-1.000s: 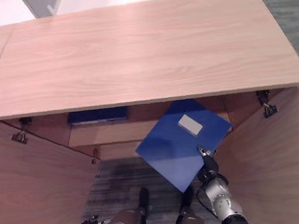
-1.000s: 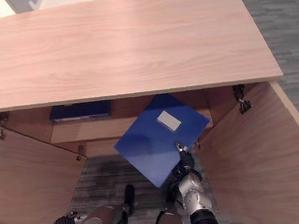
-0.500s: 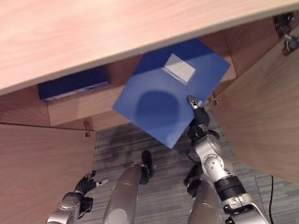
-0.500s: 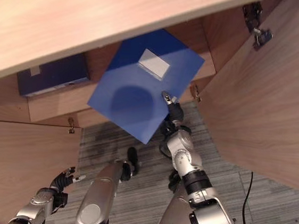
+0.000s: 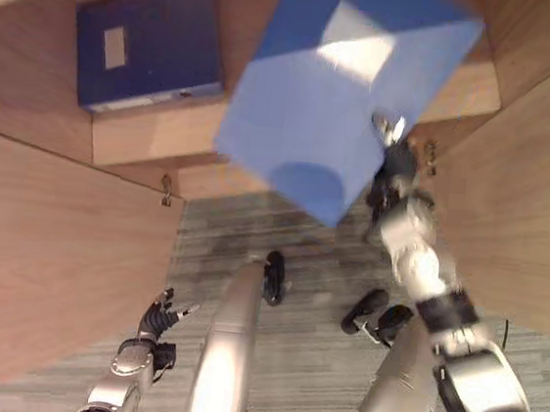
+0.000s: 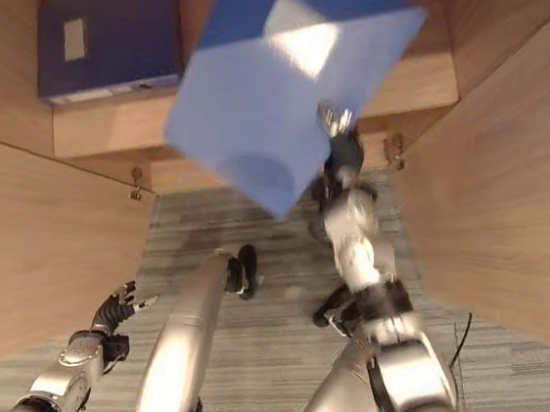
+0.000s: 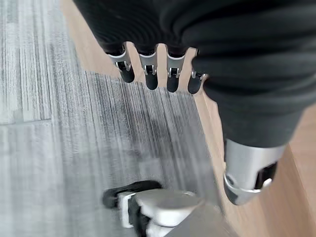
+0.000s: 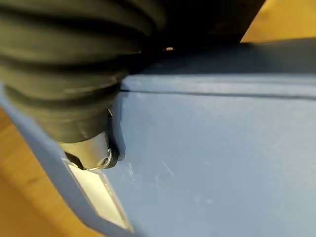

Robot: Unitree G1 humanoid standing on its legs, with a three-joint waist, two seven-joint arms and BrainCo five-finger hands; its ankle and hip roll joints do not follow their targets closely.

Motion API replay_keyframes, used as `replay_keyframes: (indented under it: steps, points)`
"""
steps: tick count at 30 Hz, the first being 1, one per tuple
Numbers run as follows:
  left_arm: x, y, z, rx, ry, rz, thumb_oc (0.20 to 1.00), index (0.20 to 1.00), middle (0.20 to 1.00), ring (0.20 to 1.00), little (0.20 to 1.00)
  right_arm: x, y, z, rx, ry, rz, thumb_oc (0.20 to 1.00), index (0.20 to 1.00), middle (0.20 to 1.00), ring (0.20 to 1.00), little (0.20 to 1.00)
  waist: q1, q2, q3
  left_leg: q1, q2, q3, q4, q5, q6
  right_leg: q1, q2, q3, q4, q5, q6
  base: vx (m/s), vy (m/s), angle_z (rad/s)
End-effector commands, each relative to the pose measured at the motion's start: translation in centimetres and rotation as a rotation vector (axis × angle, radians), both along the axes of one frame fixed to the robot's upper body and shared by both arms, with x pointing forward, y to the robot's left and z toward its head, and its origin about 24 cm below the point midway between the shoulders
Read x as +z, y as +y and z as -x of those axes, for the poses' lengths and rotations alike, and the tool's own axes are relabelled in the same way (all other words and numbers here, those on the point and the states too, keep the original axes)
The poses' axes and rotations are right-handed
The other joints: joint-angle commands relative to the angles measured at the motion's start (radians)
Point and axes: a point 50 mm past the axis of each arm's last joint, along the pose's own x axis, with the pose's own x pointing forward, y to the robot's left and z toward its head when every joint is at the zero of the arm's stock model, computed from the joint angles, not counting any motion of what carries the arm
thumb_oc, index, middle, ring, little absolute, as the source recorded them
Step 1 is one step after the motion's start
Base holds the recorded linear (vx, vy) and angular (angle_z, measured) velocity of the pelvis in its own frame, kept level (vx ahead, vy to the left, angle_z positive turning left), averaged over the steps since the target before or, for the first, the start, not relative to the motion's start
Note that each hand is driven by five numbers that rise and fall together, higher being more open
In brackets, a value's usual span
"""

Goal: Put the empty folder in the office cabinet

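My right hand [image 5: 395, 162] is shut on the lower right edge of a light blue folder [image 5: 331, 94] with a white label. It holds the folder tilted in front of the cabinet's opening, and the folder's far corner reaches over the right part of the wooden shelf [image 5: 155, 134]. In the right wrist view the thumb [image 8: 94, 150] presses on the folder's blue cover [image 8: 212, 163]. My left hand [image 5: 157, 314] hangs low by the left door, its fingers [image 7: 148, 74] straight and holding nothing.
A darker blue folder [image 5: 149, 45] lies flat on the left of the shelf. The cabinet's left door [image 5: 45, 241] and right door [image 5: 542, 195] stand open on either side. Grey striped carpet [image 5: 307, 367] lies below.
The camera has tipped down, so the cabinet's top has left the picture and the shelf inside shows. The right hand still holds the folder, now a little further over the shelf.
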Motion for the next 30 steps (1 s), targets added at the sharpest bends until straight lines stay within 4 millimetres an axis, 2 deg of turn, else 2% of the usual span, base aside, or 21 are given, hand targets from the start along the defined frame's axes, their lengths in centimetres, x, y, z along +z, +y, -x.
replay_keyframes:
  steps: [1, 3, 4, 8, 10, 12, 13, 14, 16, 20, 24, 27, 30]
  points:
    - [0.4, 2.5, 1.9, 0.092, -0.010, -0.026, 1.000, 1.000, 1.000, 1.000, 1.000, 5.0, -1.1, 0.2, -0.068, -0.171, -0.262, 0.200, 0.200, 0.200, 0.200, 0.200, 0.036, 0.009, -0.014, 0.020, -0.005, -0.052, 0.061, -0.130, -0.006, 0.132, -0.041, 0.022, -0.008, -0.100, 0.028, 0.02, -0.054, 0.18]
    - [0.9, 2.4, 1.5, 0.083, -0.035, -0.027, 1.000, 1.000, 1.000, 1.000, 1.000, 7.0, -2.9, -0.4, -0.146, -0.195, -0.384, 0.200, 0.200, 0.200, 0.200, 0.200, 0.054, 0.017, -0.014, -0.007, -0.016, -0.066, 0.087, -0.140, -0.006, 0.115, -0.055, 0.027, 0.028, -0.122, 0.024, 0.02, -0.055, 0.16]
    - [1.0, 2.4, 1.4, 0.082, -0.038, -0.029, 1.000, 1.000, 1.000, 1.000, 1.000, 7.2, -3.0, -0.4, -0.147, -0.198, -0.387, 0.200, 0.200, 0.200, 0.200, 0.200, 0.054, 0.016, -0.013, -0.012, -0.017, -0.067, 0.091, -0.141, -0.006, 0.112, -0.057, 0.026, 0.032, -0.125, 0.024, 0.02, -0.045, 0.32]
    - [1.3, 2.0, 0.7, 0.066, -0.052, -0.029, 1.000, 1.000, 1.000, 1.000, 1.000, 7.7, -5.8, -0.8, -0.237, -0.203, -0.550, 0.200, 0.200, 0.200, 0.200, 0.200, 0.075, 0.024, -0.022, -0.049, -0.033, -0.087, 0.128, -0.158, -0.010, 0.095, -0.081, 0.023, 0.083, -0.160, 0.019, 0.04, -0.046, 0.30]
    - [0.7, 2.1, 1.2, 0.081, -0.021, -0.021, 1.000, 1.000, 1.000, 1.000, 1.000, 6.5, -7.3, -1.2, -0.311, -0.148, -0.638, 0.200, 0.200, 0.200, 0.200, 0.200, 0.084, 0.030, -0.032, -0.059, -0.042, -0.097, 0.142, -0.167, -0.012, 0.095, -0.091, 0.016, 0.104, -0.173, 0.023, 0.07, -0.045, 0.31]
    - [0.5, 2.2, 1.3, 0.089, -0.012, -0.020, 1.000, 1.000, 1.000, 1.000, 1.000, 6.0, -7.8, -1.5, -0.337, -0.114, -0.645, 0.200, 0.200, 0.200, 0.200, 0.200, 0.086, 0.030, -0.032, -0.060, -0.040, -0.100, 0.145, -0.169, -0.012, 0.096, -0.091, 0.013, 0.106, -0.175, 0.024, 0.04, -0.015, 0.19]
    - [-0.1, 2.5, 1.8, 0.118, 0.023, -0.012, 1.000, 1.000, 1.000, 1.000, 1.000, 4.1, -8.3, -2.1, -0.382, -0.015, -0.619, 0.200, 0.200, 0.200, 0.200, 0.200, 0.085, 0.027, -0.032, -0.061, -0.038, -0.104, 0.145, -0.168, -0.015, 0.097, -0.088, 0.011, 0.106, -0.175, 0.026, 0.03, -0.010, 0.04]
    - [-0.1, 2.5, 1.8, 0.118, 0.022, -0.011, 1.000, 1.000, 1.000, 1.000, 1.000, 4.2, -8.3, -2.2, -0.382, -0.014, -0.618, 0.200, 0.200, 0.200, 0.200, 0.200, 0.085, 0.028, -0.032, -0.061, -0.038, -0.105, 0.145, -0.168, -0.015, 0.098, -0.088, 0.010, 0.106, -0.176, 0.026, 0.03, -0.018, 0.00]
    - [-0.8, 2.4, 2.0, 0.149, 0.053, 0.002, 1.000, 1.000, 1.000, 1.000, 1.000, 1.4, -8.1, -2.8, -0.407, 0.112, -0.665, 0.200, 0.200, 0.200, 0.200, 0.200, 0.080, 0.023, -0.032, -0.055, -0.037, -0.106, 0.140, -0.168, -0.019, 0.107, -0.086, 0.008, 0.102, -0.177, 0.028, 0.02, -0.012, 0.01]
    - [-1.2, 2.2, 2.2, 0.160, 0.078, 0.005, 1.000, 1.000, 1.000, 1.000, 1.000, -0.8, -7.6, -3.6, -0.435, 0.253, -0.705, 0.200, 0.200, 0.200, 0.200, 0.200, 0.080, 0.022, -0.033, -0.052, -0.036, -0.111, 0.140, -0.170, -0.023, 0.118, -0.085, -0.001, 0.100, -0.181, 0.029, 0.00, 0.000, 0.00]
    - [-1.3, 2.0, 2.4, 0.157, 0.081, 0.019, 1.000, 1.000, 1.000, 1.000, 1.000, 0.1, -7.5, -3.9, -0.419, 0.257, -0.701, 0.200, 0.200, 0.200, 0.200, 0.200, 0.086, 0.027, -0.033, -0.055, -0.038, -0.118, 0.142, -0.171, -0.024, 0.119, -0.086, -0.004, 0.104, -0.186, 0.031, 0.00, 0.000, 0.00]
    - [-1.2, 2.6, 2.8, 0.156, 0.083, -0.006, 1.000, 1.000, 1.000, 1.000, 1.000, 3.4, -10.1, -3.4, -0.449, 0.145, -0.671, 0.200, 0.200, 0.200, 0.200, 0.200, 0.109, 0.034, -0.042, -0.063, -0.052, -0.124, 0.144, -0.170, -0.025, 0.116, -0.097, -0.007, 0.115, -0.191, 0.037, 0.01, -0.044, 0.05]
    - [-1.3, 3.1, 3.1, 0.158, 0.093, -0.018, 1.000, 1.000, 1.000, 1.000, 1.000, 5.3, -11.5, -2.8, -0.447, 0.037, -0.669, 0.200, 0.200, 0.200, 0.200, 0.200, 0.120, 0.041, -0.048, -0.071, -0.059, -0.126, 0.149, -0.171, -0.026, 0.112, -0.106, -0.008, 0.130, -0.197, 0.041, 0.01, -0.029, 0.23]
